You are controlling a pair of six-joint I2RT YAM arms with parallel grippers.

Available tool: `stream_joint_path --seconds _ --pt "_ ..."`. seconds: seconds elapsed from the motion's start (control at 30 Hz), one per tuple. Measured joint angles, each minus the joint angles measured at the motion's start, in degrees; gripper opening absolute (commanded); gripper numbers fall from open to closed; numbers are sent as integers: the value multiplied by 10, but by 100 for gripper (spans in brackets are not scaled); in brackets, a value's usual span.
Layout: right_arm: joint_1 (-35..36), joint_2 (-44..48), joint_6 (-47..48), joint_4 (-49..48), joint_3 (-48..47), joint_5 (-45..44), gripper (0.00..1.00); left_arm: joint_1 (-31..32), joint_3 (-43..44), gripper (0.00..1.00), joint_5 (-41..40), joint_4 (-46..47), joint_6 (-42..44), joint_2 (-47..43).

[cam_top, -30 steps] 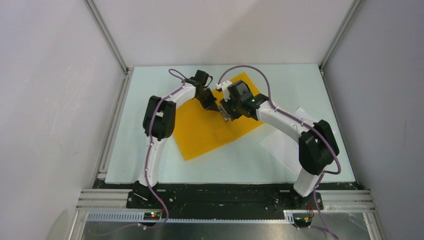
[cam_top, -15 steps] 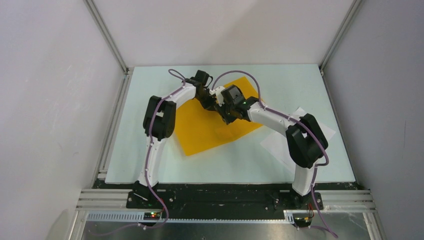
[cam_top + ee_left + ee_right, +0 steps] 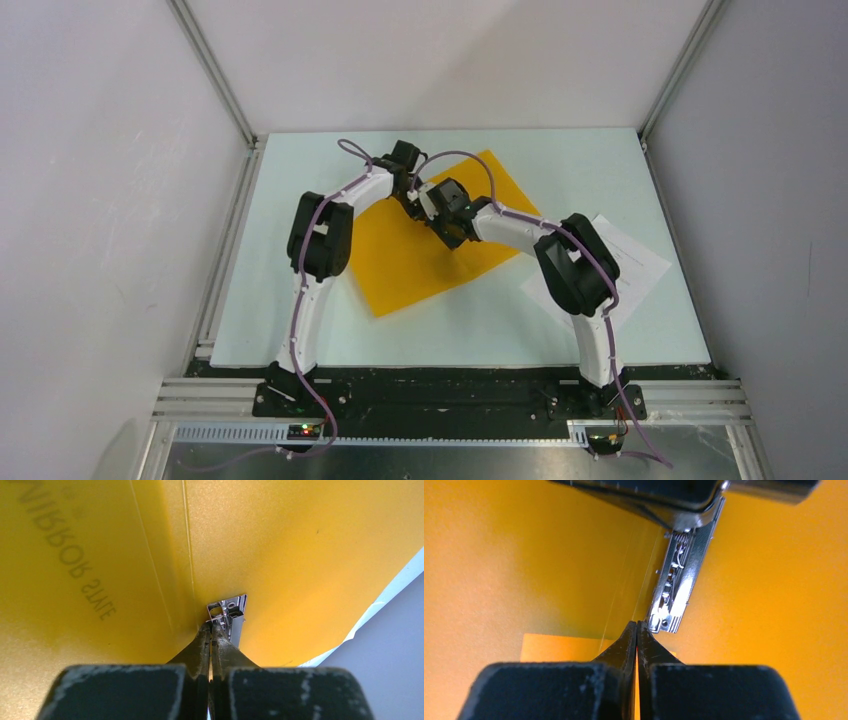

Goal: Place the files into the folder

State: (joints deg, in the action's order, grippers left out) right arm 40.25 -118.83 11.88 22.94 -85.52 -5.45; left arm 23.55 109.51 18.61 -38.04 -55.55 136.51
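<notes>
The orange-yellow folder lies open and flat on the table. A metal clip runs along its middle fold. My left gripper is shut, and its tips touch the near end of the metal clip. From the other side my right gripper is also shut, its tips just beside the clip's end with nothing between them. The left gripper's dark body shows at the top of the right wrist view. The files, white printed sheets, lie to the right of the folder, partly hidden under my right arm.
The pale table is walled by an aluminium frame post at the back left and another post at the back right. A lighter orange rectangle shows on the folder's inner face.
My right arm has swung left, bringing its gripper closer to the left gripper over the folder's middle. Its elbow now covers less of the white sheets. The left arm has hardly moved.
</notes>
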Motion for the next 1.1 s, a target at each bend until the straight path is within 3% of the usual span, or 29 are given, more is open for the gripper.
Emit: stream_joint_path --seconds 1.1 --pt "-9 -17 22 28 -40 -3 5 1 0 0 0 2 0 0"
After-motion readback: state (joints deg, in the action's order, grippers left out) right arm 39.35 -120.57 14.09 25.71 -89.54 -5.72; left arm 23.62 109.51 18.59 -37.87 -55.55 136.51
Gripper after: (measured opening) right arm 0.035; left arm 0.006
